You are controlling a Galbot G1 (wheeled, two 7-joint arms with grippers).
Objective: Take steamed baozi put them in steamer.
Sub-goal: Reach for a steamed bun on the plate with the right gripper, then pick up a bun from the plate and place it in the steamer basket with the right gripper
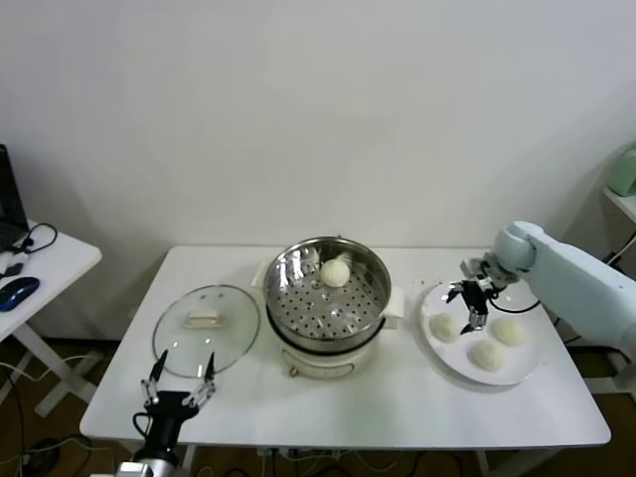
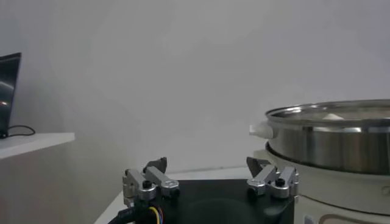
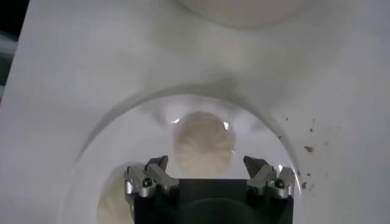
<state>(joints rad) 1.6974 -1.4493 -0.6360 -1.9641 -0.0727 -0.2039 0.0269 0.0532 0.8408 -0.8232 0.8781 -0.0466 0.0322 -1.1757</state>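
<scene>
One cream-white baozi point(image 1: 335, 271) lies inside the shiny steel steamer point(image 1: 298, 308) on its white pot base at the table's middle. Three more baozi point(image 1: 444, 328) point(image 1: 510, 331) point(image 1: 487, 355) rest on a white plate point(image 1: 437, 353) at the right. My right gripper point(image 1: 471, 304) hangs open just above the plate, over the leftmost bun. In the right wrist view that baozi point(image 3: 204, 142) sits between and beyond the spread fingertips point(image 3: 157, 164), untouched. My left gripper point(image 1: 180, 381) is parked open at the table's front left, holding nothing.
A flat glass lid point(image 1: 206, 329) lies left of the steamer, just beyond the left gripper. A side desk with a mouse point(image 1: 18, 291) and cables stands at far left. Crumbs dot the table beside the plate point(image 3: 308, 148).
</scene>
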